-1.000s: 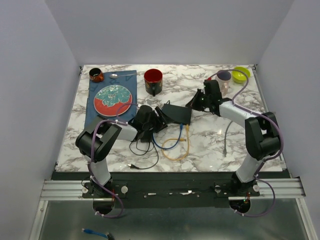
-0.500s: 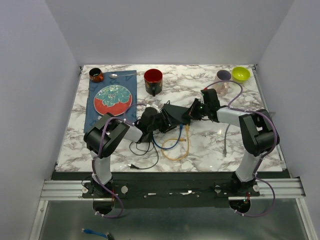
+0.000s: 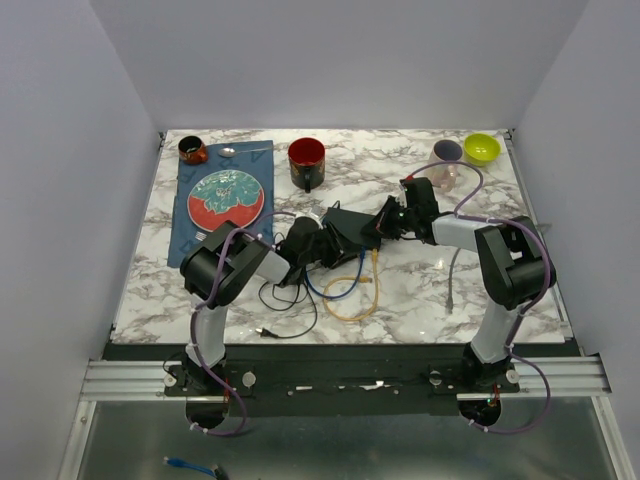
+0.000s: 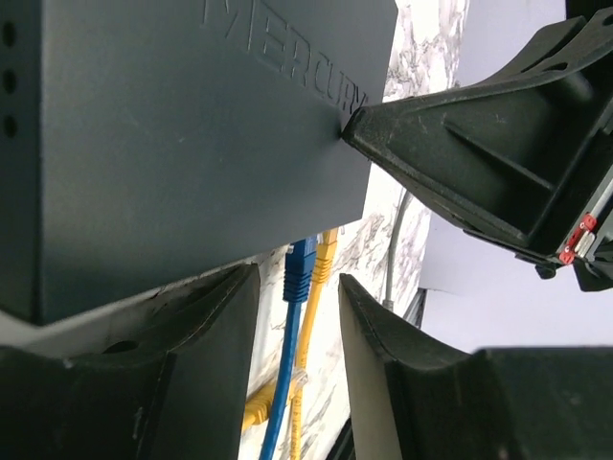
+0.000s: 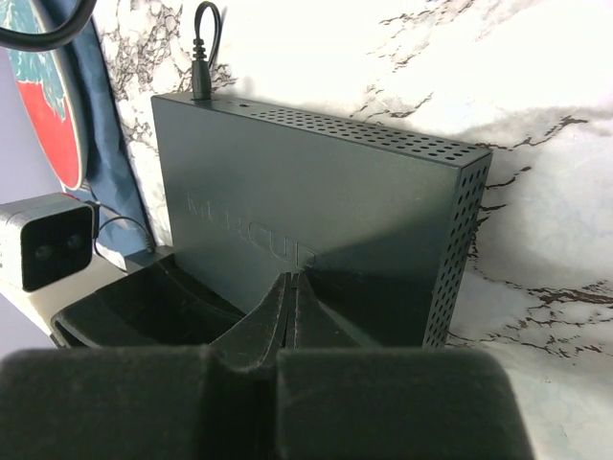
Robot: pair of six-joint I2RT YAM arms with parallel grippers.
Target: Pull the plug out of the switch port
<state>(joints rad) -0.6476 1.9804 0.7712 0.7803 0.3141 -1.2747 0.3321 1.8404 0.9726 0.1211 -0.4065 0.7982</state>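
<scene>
While your right gripper (image 5: pixel 290 292), pinched shut, pins the lightweight switch (image 3: pixel 352 225) midway between the side edges of the table (image 3: pixel 420 290), close your half-open left gripper (image 4: pixel 297 311) on the blue plug (image 4: pixel 301 261) by its hard, slick body, not its limp cable (image 4: pixel 280 383).

Table inventory, counted.

- Switch box (image 3: pixel 352 225): one.
- Cables: four, being one blue cable (image 4: pixel 300 266), one yellow cable (image 4: pixel 324 251), one black cable (image 3: pixel 268 332) and one grey cable (image 3: pixel 452 280).
- Plate (image 3: pixel 226 198): one.
- Blue mat (image 3: pixel 190 180): one.
- Spoon (image 3: pixel 232 152): one.
- Red mug (image 3: pixel 306 160): one.
- Cups: two, being one dark cup (image 3: pixel 193 150) and one purple cup (image 3: pixel 447 152).
- Yellow bowl (image 3: pixel 481 148): one.
</scene>
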